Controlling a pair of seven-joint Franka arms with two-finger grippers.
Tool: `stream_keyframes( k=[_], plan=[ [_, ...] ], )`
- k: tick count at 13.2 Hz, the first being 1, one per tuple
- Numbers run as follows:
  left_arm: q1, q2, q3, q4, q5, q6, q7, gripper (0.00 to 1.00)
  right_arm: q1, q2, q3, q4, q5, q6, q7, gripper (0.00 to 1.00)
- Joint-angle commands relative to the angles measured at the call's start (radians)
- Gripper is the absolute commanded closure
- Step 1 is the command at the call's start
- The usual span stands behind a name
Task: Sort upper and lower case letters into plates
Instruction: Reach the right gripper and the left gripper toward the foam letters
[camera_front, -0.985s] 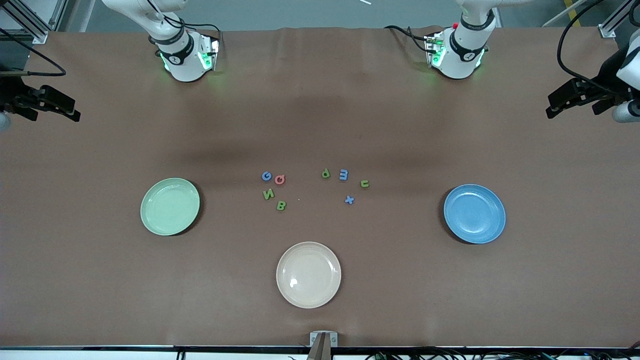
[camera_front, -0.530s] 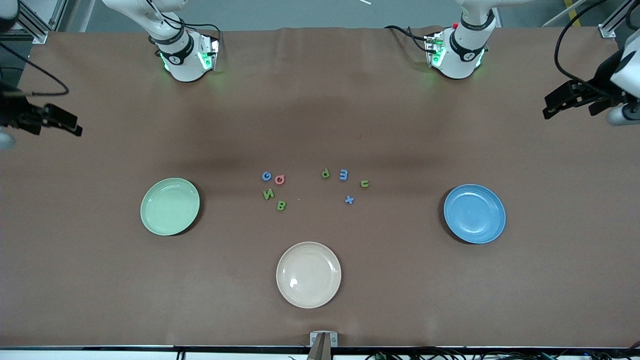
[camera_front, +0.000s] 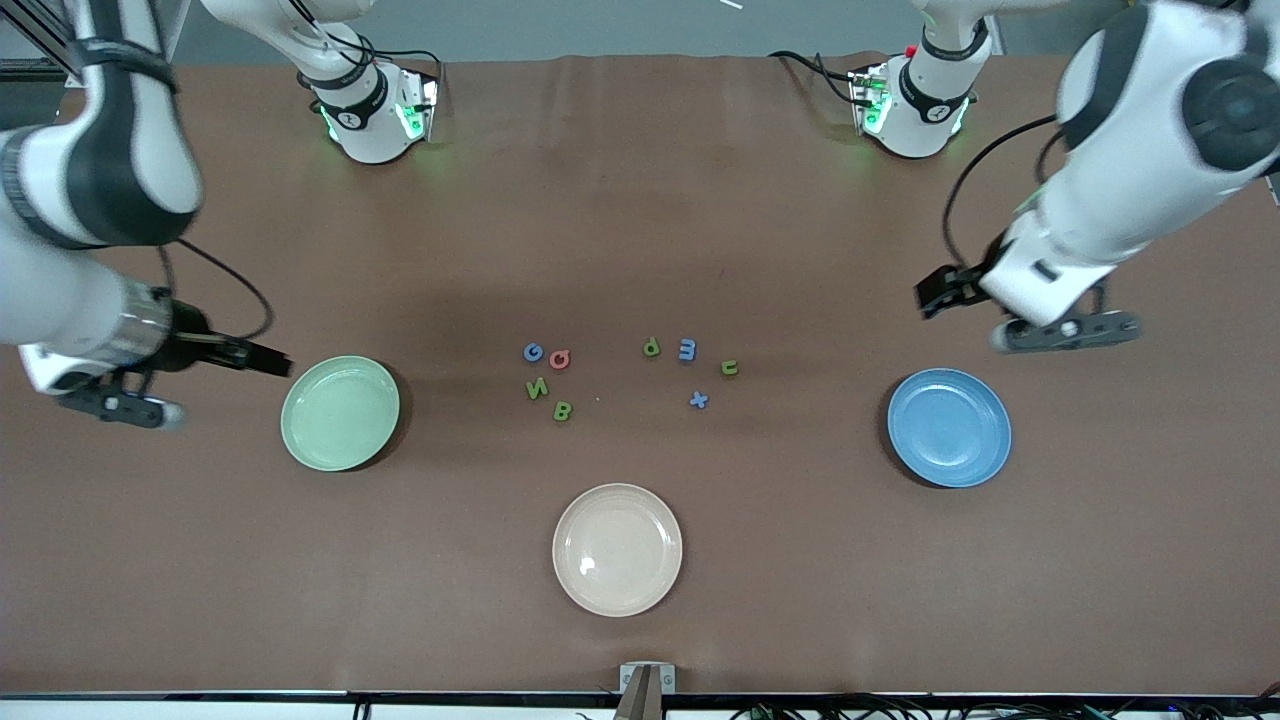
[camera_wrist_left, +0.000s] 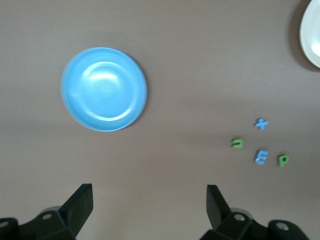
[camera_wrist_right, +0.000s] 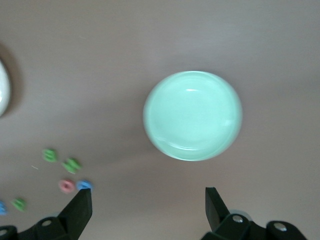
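**Little Letters Wait Between Two Plates**

Eight small letters lie in the middle of the brown counter (camera_front: 640, 200). They look like thick, flat foam or soft plastic pieces, so they are probably very light and a bit squishy. A blue G (camera_front: 533, 352), a red Q (camera_front: 560, 359), a green N (camera_front: 537, 388) and a green B (camera_front: 562, 410) sit toward the right arm's end. A green p (camera_front: 652, 347), a blue m (camera_front: 687, 349), a green u (camera_front: 729, 367) and a blue x (camera_front: 699, 400) sit toward the left arm's end.

The mint green plate (camera_front: 340, 412) and the blue plate (camera_front: 949, 427) are round, smooth and shiny, with low rims. Both have nothing in them. They look hard and maybe slippery. A cream plate (camera_front: 617, 549) lies nearer to the front camera.

The left claw (camera_wrist_left: 150, 200) hangs up in the air near the blue plate, with its fingers wide apart and nothing in them. The right claw (camera_wrist_right: 148, 202) hangs near the mint green plate, also wide and holding nothing.

Each letter is thin, so I think a claw should pinch it by its outer edges, gently. The G and Q almost touch, so that pair may be tricky.
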Motion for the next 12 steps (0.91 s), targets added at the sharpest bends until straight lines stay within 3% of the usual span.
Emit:
stream_keyframes(
  k=[1,4,6,8,12],
  plan=[
    [-0.008,0.051,-0.063,-0.090,0.004,0.174,-0.133,0.00,0.170,0.066,-0.007,-0.036,0.018,0.162,0.227,0.00],
    [-0.092,0.153,-0.063,-0.129,0.065,0.318,-0.278,0.00,0.355,0.227,-0.010,-0.034,0.011,0.378,0.468,0.00],
    [-0.141,0.229,-0.063,-0.131,0.119,0.381,-0.381,0.00,0.423,0.350,-0.010,-0.024,-0.002,0.513,0.546,0.00],
    [-0.157,0.301,-0.063,-0.131,0.144,0.452,-0.463,0.01,0.451,0.424,-0.015,0.010,-0.010,0.529,0.550,0.00],
    [-0.215,0.409,-0.062,-0.138,0.144,0.566,-0.598,0.04,0.465,0.475,-0.013,0.015,-0.061,0.532,0.551,0.03]
  ],
)
